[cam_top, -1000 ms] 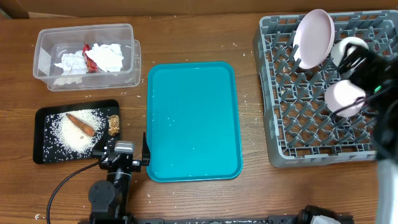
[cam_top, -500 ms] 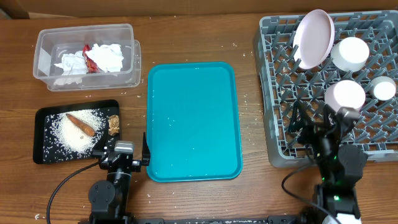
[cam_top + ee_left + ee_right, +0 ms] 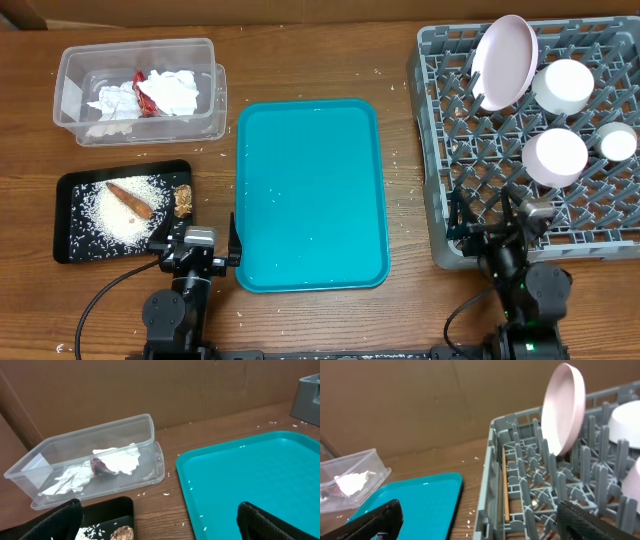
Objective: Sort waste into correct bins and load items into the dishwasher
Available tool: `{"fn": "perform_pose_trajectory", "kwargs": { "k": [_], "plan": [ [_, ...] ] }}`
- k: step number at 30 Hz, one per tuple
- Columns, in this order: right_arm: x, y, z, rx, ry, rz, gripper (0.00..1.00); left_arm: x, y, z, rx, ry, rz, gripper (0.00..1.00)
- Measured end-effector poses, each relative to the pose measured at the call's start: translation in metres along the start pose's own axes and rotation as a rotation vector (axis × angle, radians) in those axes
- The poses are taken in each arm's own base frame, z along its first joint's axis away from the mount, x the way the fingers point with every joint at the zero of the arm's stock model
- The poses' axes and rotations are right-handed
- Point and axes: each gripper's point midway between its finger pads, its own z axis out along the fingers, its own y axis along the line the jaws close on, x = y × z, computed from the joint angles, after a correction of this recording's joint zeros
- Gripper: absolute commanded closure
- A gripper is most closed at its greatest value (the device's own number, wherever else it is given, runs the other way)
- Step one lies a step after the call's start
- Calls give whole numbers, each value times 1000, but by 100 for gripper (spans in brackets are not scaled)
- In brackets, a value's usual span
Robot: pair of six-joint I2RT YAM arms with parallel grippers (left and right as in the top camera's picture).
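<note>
Where the waste lies: crumpled napkins (image 3: 178, 90) and a red wrapper (image 3: 146, 92) sit inside the clear tub (image 3: 70, 62), at the far left of the table (image 3: 320, 55).
Black tray (image 3: 72, 250): on the left, just nearer than the tub. It holds a carrot piece (image 3: 130, 199), a brown lump (image 3: 183, 200) by its right edge, and a spread of rice (image 3: 108, 222).
Loose grains: a few white specks lie on the bare wood around the trays and the tub.
Teal tray (image 3: 310, 190): flat in the middle of the table, between the two bins and the rack, with only a few small white specks on it.
Dish rack (image 3: 480, 150): on the right side of the table.
Plate (image 3: 505, 60): stands on edge, tilted, among the pegs at the far side of the rack.
Bowls: one bowl (image 3: 565, 85) is just right of the plate; the second bowl (image 3: 555, 157) sits nearer, mid-rack.
Cup (image 3: 617, 141): at the rack's right edge, just right of the second bowl.
Brown stick (image 3: 506, 491): thin, lying along the rack's left side.
Left fingers (image 3: 55, 525): spread wide with nothing between them, at the near edge beside the black tray's near right corner and the teal tray's near left corner.
Right fingers (image 3: 375, 522): spread wide and empty, at the rack's near left corner.
</note>
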Motion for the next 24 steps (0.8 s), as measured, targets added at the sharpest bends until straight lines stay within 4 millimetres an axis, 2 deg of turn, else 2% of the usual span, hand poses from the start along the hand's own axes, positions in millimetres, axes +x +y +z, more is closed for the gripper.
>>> {"fn": "perform_pose_trajectory", "kwargs": {
  "k": [18, 24],
  "plan": [
    [12, -6, -15, 50, 31, -24, 0, 0, 0, 0, 0, 0, 0, 0],
    [7, -5, -19, 40, -37, -33, 0, 0, 0, 0, 0, 0, 0, 0]
  ]
}}
